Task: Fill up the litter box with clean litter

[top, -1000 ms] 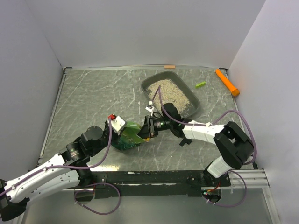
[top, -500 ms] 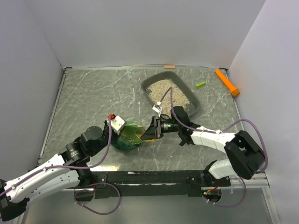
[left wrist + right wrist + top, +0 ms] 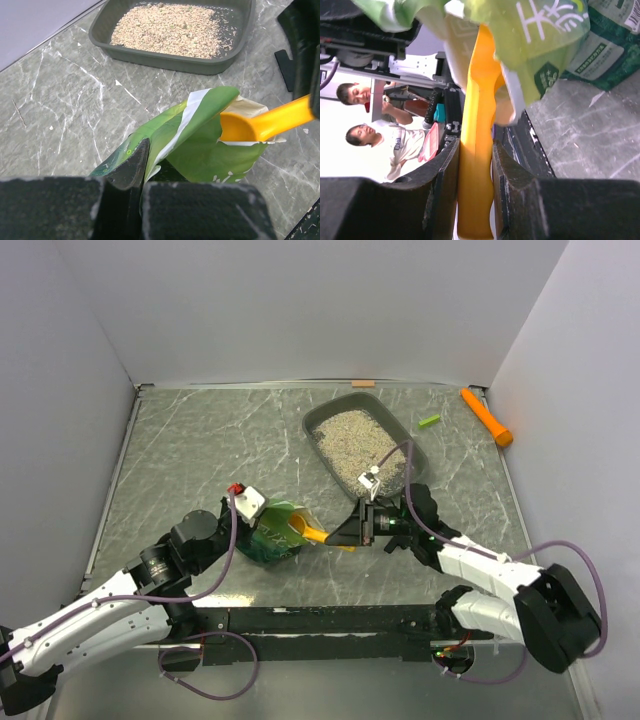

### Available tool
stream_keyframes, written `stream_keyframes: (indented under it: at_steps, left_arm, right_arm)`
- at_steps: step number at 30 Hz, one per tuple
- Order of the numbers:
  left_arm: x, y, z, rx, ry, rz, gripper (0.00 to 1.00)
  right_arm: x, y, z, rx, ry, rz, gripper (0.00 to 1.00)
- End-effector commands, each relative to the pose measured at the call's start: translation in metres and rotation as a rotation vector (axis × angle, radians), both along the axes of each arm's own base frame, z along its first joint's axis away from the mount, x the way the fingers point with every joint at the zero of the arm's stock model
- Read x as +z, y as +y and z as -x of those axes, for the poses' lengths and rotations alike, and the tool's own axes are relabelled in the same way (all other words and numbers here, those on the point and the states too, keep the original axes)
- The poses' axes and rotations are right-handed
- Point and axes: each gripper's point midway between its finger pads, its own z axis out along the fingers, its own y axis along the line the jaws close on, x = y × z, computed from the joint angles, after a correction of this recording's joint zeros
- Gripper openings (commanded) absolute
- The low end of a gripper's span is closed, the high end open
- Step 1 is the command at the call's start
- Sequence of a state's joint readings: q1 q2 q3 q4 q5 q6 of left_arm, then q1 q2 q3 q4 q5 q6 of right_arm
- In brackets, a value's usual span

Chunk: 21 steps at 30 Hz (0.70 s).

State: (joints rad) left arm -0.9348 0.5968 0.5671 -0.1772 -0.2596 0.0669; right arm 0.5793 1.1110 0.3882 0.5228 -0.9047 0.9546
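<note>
The dark grey litter box (image 3: 421,462) sits at the back centre-right with pale clean litter (image 3: 350,435) spread inside; it also shows in the left wrist view (image 3: 170,61). My left gripper (image 3: 262,530) is shut on the edge of the crinkled green bag (image 3: 200,145), holding its mouth up. My right gripper (image 3: 350,532) is shut on the handle of the orange-yellow scoop (image 3: 477,165). The scoop's bowl (image 3: 240,127) sits at the bag's mouth, just inside it. No litter shows in the bowl from here.
An orange cylinder (image 3: 486,416) and a small green stick (image 3: 429,421) lie at the back right. White walls close the table on three sides. A small black part (image 3: 393,546) lies on the marble surface by the right arm.
My right gripper has drawn back to the right and up, pulling the scoop partly out of the bag so its handle and bowl now show. The left gripper has kept still.
</note>
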Motion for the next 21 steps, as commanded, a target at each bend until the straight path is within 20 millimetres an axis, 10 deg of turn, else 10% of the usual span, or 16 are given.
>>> stream_keyframes:
  at_steps: [1, 21]
  left_arm:
    - [0.022, 0.001, -0.006, 0.027, -0.052, 0.060, 0.01]
    - [0.018, -0.011, -0.001, -0.035, -0.045, 0.065, 0.01]
  right_arm:
    - [0.019, -0.011, 0.007, 0.004, -0.069, -0.068, 0.00]
    - [0.006, -0.051, 0.013, -0.183, -0.015, -0.040, 0.00]
